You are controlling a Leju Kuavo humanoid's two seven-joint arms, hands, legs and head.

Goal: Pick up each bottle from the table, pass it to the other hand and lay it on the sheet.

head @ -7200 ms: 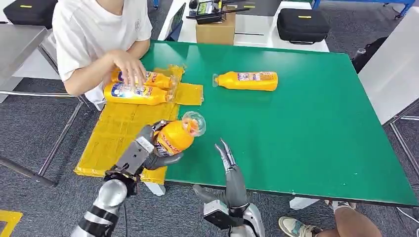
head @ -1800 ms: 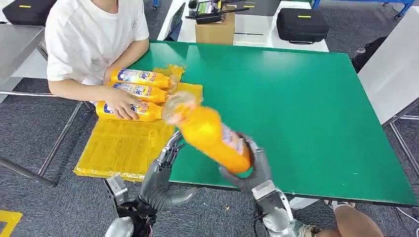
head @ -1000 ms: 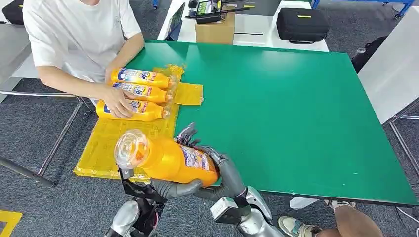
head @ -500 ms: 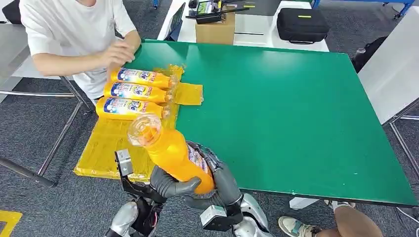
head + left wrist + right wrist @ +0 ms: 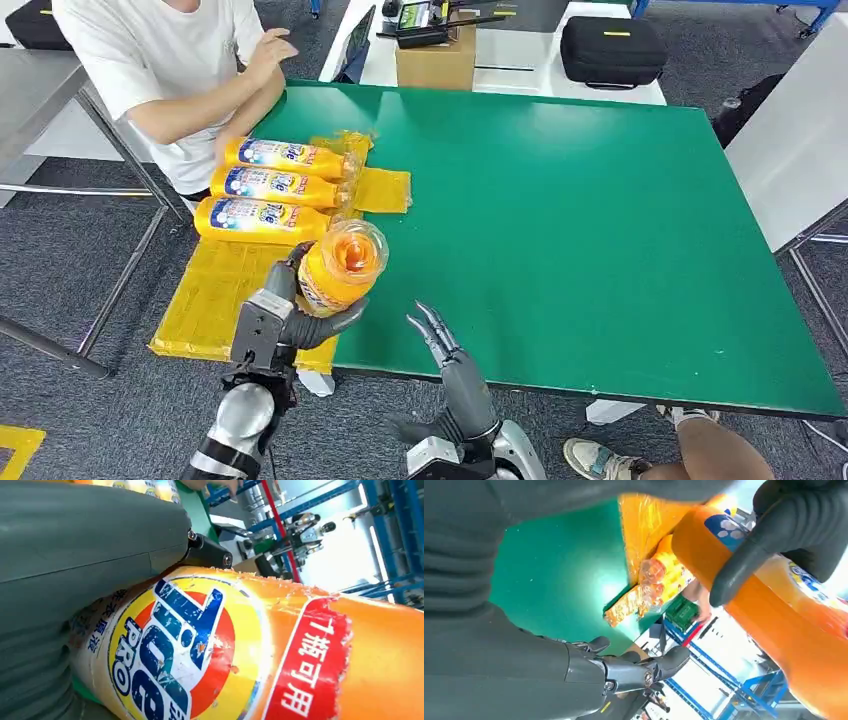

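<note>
My left hand [image 5: 278,316] grips an orange bottle [image 5: 338,268] by its body, its clear cap pointing up toward the camera, above the near right edge of the yellow sheet [image 5: 225,290]. Up close, the bottle's label [image 5: 190,650] sits against my left hand's grey cover [image 5: 75,555]. My right hand [image 5: 445,352] is open with its fingers straight, just right of the bottle over the table's front edge, holding nothing. From its wrist, the right hand's fingers [image 5: 629,670] are apart from the bottle [image 5: 774,620]. Three orange bottles [image 5: 275,187] lie side by side on the sheet's far end.
A person sits at the far left of the green table [image 5: 600,230], one hand [image 5: 270,45] raised off the sheet. A cardboard box [image 5: 437,62] and a black case [image 5: 610,48] stand on the white table behind. A person's shoe [image 5: 598,460] is at the near right.
My right hand has let go of the bottle and drawn back to the right. My left hand now holds it alone, turned cap-up. The person's hand has lifted away from the sheet.
</note>
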